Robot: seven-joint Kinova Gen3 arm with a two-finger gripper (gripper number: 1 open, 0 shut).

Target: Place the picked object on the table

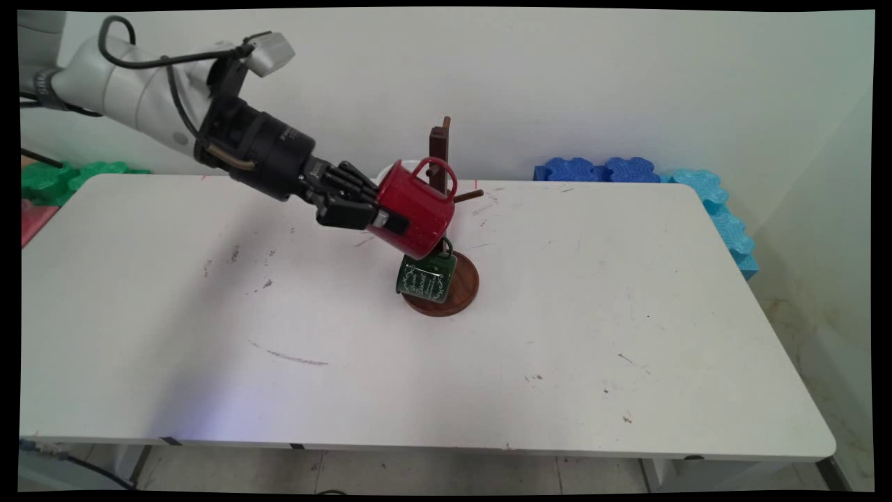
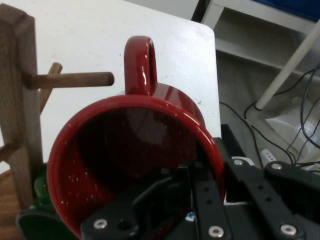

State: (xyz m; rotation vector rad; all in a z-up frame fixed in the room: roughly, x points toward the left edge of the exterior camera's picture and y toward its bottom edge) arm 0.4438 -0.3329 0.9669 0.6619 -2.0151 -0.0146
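Observation:
My gripper (image 1: 380,213) is shut on the rim of a red mug (image 1: 416,208), one finger inside and one outside, and holds it tilted in the air beside a brown wooden mug tree (image 1: 440,150). In the hand view the red mug (image 2: 135,150) fills the middle, its handle (image 2: 140,65) pointing up, just right of a wooden peg (image 2: 75,79) on the tree's post (image 2: 20,100). A dark green mug (image 1: 425,277) with white lettering hangs low on the tree, over its round base (image 1: 463,293). A white bowl (image 1: 394,169) shows partly behind the red one.
Blue foam blocks (image 1: 603,169) lie at the table's far right edge, lighter blue ones (image 1: 725,219) down its right side, and green ones (image 1: 77,178) at the far left. The white table (image 1: 488,362) bears scuff marks.

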